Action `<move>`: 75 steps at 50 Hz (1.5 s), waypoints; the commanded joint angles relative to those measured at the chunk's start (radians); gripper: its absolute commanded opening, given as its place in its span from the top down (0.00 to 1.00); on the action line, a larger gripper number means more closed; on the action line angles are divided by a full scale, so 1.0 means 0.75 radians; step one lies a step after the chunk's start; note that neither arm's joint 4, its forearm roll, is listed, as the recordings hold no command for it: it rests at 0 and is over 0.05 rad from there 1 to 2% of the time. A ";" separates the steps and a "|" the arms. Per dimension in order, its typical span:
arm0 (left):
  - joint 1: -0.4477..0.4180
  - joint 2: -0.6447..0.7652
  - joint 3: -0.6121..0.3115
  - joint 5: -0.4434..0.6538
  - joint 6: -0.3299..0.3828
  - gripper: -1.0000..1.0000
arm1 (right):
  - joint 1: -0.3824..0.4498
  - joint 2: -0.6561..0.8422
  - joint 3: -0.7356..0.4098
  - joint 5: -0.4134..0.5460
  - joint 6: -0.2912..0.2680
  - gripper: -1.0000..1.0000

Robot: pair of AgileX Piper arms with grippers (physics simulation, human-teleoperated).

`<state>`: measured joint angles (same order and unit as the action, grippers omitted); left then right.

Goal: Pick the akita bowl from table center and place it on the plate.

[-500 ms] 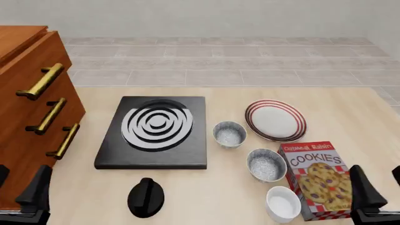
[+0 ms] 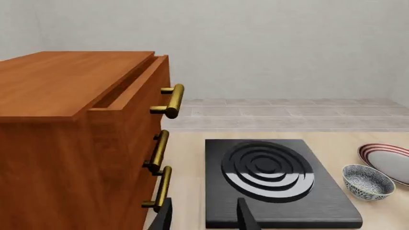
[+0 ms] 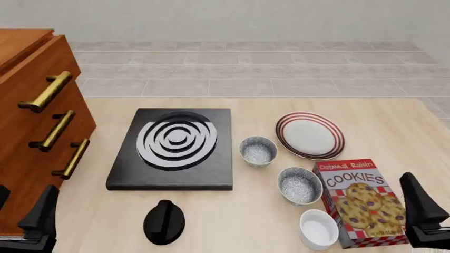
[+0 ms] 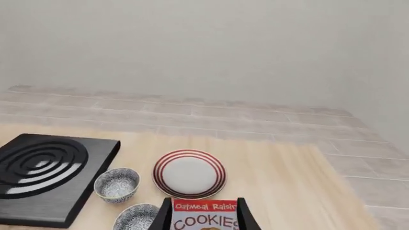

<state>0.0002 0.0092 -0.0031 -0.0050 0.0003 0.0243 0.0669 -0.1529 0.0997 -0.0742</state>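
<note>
Wooden drawers (image 3: 39,126) with brass handles stand at the table's (image 3: 232,221) left edge, the left end effector (image 3: 33,224) parked low in front of them, its fingers (image 2: 246,215) apart and holding nothing. Next comes a black hob (image 3: 174,147) with pale concentric rings, a black knob (image 3: 164,221) lying nearer the arms. At table centre sits the akita bowl (image 3: 258,151), upright, just right of the hob and just beside the striped plate (image 3: 310,135), not touching it. A larger speckled bowl (image 3: 300,185) and a plain white bowl (image 3: 319,229) line up below, against a cookie box (image 3: 360,201). At far right, the right end effector (image 3: 423,213) hovers over that box, fingers (image 4: 248,218) spread, empty.
</note>
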 commanded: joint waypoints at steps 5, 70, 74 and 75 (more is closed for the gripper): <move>0.000 0.001 0.000 -0.001 0.000 0.00 | 0.146 0.426 -0.159 -0.125 -0.092 0.00; 0.000 0.003 -0.003 0.001 0.000 0.00 | 0.661 1.619 -0.828 0.004 -0.521 0.00; 0.000 -0.001 -0.005 0.006 0.000 0.00 | 0.680 1.657 -0.852 0.039 -0.555 0.00; 0.000 -0.001 -0.005 0.006 0.000 0.00 | 0.680 1.657 -0.852 0.039 -0.555 0.00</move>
<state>0.0003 0.0099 -0.0056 -0.0030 0.0004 0.5029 1.2459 -0.7386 0.0748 -0.4510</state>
